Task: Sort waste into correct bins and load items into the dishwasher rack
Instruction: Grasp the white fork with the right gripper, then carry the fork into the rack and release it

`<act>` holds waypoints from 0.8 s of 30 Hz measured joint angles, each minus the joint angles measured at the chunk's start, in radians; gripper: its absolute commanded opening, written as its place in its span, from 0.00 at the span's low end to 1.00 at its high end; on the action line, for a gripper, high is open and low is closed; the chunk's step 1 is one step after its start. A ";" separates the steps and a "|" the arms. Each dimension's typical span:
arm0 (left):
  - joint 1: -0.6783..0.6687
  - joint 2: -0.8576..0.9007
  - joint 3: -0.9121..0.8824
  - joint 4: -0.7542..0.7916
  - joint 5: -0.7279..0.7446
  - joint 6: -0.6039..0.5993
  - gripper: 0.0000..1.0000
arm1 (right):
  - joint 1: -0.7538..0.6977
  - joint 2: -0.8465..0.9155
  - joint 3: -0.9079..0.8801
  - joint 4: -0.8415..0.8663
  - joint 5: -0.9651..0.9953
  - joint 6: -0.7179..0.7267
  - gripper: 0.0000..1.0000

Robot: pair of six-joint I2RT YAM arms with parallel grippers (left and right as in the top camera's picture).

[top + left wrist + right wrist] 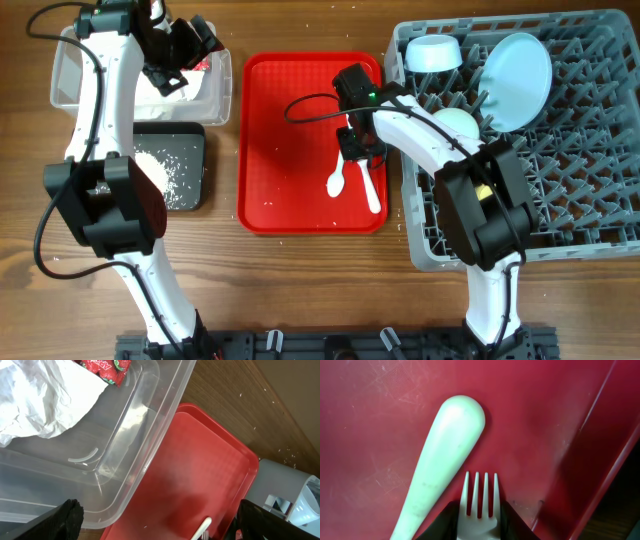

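Note:
My right gripper (pixel 360 145) (pixel 480 517) is down on the red tray (pixel 280 130), shut on the head of the white plastic fork (pixel 480 487); the fork's handle (pixel 372 192) trails toward the tray's front. The white spoon (pixel 336 182) (pixel 447 450) lies right beside the fork. My left gripper (pixel 185 48) (pixel 159 509) is open and empty, above the clear tub's (pixel 75 65) right rim. The tub holds the white napkin (pixel 40 400) and the red wrapper (pixel 102 367). The black bin (pixel 195 135) holds crumbs (pixel 160 170).
The grey dishwasher rack (pixel 560 215) at the right holds the pale blue plate (pixel 515 65), a small light bowl (pixel 433 52) and the pale green bowl (pixel 455 122). A bit of yellow (pixel 485 190) shows behind my right arm. Bare wood lies in front.

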 measured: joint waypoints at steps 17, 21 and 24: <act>0.000 0.000 0.000 0.000 0.000 0.000 1.00 | -0.016 -0.202 0.418 -0.568 -0.040 -0.035 0.25; 0.000 0.000 0.000 0.000 0.000 0.000 1.00 | -0.164 -0.385 0.439 -0.683 0.039 -0.030 0.24; 0.000 0.000 0.000 0.000 0.000 0.000 1.00 | -0.246 -0.378 0.319 -0.603 0.066 -0.038 0.24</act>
